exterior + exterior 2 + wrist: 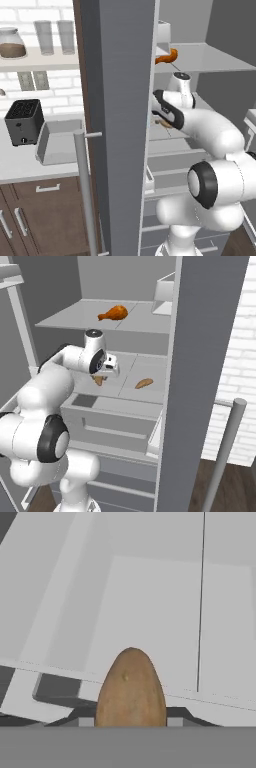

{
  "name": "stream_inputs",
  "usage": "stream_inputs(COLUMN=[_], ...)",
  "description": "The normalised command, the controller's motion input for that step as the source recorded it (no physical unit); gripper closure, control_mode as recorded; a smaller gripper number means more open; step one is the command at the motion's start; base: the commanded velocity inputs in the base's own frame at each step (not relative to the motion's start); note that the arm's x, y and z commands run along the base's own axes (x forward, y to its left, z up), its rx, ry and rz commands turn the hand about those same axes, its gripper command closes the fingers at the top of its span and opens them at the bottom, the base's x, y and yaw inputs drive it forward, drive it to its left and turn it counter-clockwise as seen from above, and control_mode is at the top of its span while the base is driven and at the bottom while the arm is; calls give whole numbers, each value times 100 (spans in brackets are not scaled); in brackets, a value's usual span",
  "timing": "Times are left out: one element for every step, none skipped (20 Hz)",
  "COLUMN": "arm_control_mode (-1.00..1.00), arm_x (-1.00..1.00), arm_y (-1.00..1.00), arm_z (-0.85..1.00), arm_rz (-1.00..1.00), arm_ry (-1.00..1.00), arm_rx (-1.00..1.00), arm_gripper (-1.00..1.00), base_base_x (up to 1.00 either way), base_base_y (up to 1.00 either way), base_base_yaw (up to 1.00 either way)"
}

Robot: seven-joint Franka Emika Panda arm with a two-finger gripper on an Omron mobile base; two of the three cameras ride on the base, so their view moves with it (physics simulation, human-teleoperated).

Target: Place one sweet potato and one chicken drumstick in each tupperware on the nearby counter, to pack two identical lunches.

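My tool (pixel 100 376) is pinching a sweet potato (pixel 131 688) inside the open fridge, just over the middle shelf (pixel 145 368). In the hand view the potato stands up between my fingertips — a smooth, tan-brown oval, rounded at the far end, with one small pale speck on its skin. I judge it firm and fairly dense, so it should not crush, but its rounded, tapering sides could let it squirm out if I hold it near a tip; the thick middle looks the safest place to grip. A second sweet potato (pixel 144 383) lies on the same shelf to the right, and a chicken drumstick (pixel 114 313) rests on the shelf above. One tupperware (pixel 58 142) waits on the surface (pixel 20 162) beside the toaster (pixel 23 121) — apparently empty.
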Motion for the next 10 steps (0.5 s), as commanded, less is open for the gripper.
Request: stream_inputs(arm_control_mode=[-100,-100,-100,-100,-100,-100,-100,-100,-100,-100], arm_x=[-100,-100,-100,-100,-100,-100,-100,-100,-100,-100], arm_y=[0,0,-1,-1,-9,0,0,-8,-8,-4], arm_z=[46,32,42,48,47,39,33,38,31,34], arm_rz=[0,0,0,0,0,0,0,0,0,-1], arm_ry=[0,0,0,0,0,0,0,0,0,0], arm_rx=[0,0,0,0,0,0,0,0,0,0], arm_gripper=[100,100,100,100,100,100,100,100,100,100], base_base_x=[0,0,0,0,0,0,0,0,0,0], base_base_y=[0,0,0,0,0,0,0,0,0,0], base_base_yaw=[0,0,0,0,0,0,0,0,0,0])
